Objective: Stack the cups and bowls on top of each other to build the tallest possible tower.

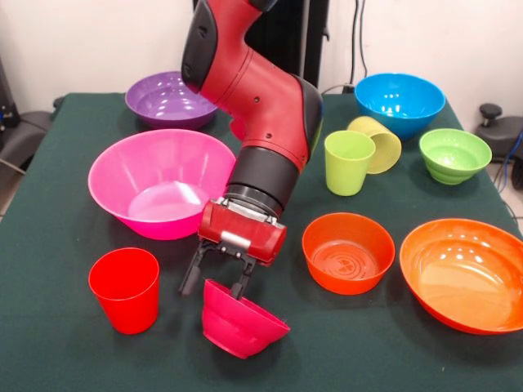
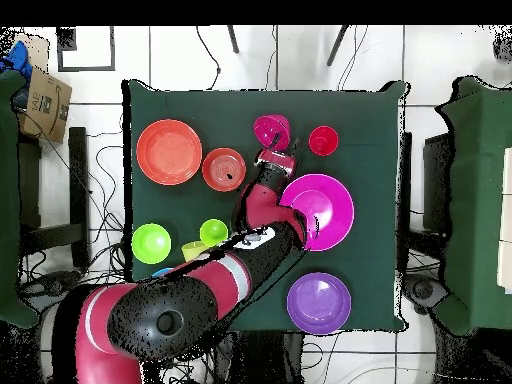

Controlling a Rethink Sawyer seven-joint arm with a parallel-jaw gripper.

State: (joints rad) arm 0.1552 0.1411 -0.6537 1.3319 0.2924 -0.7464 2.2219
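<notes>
hand (image 1: 219, 287): fingers open around rim of small glossy magenta plastic bowl (image 1: 241, 324) | bowl: tilted, at near edge of green counter (image 1: 65, 359), just right of red plastic tumbler (image 1: 125, 289), before large pink bowl (image 1: 159, 181)

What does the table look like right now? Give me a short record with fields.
hand: open around the rim of the magenta bowl, which is tilted
red cup: upright, apart from the magenta bowl
pink bowl: upright, empty, behind the hand
green cup: upright
yellow cup: on its side, against the green cup
small orange bowl: upright, empty
large orange bowl: upright, empty
ribbed green bowl: upright
blue bowl: upright
purple bowl: upright
tower: none yet, nothing stacked
</notes>
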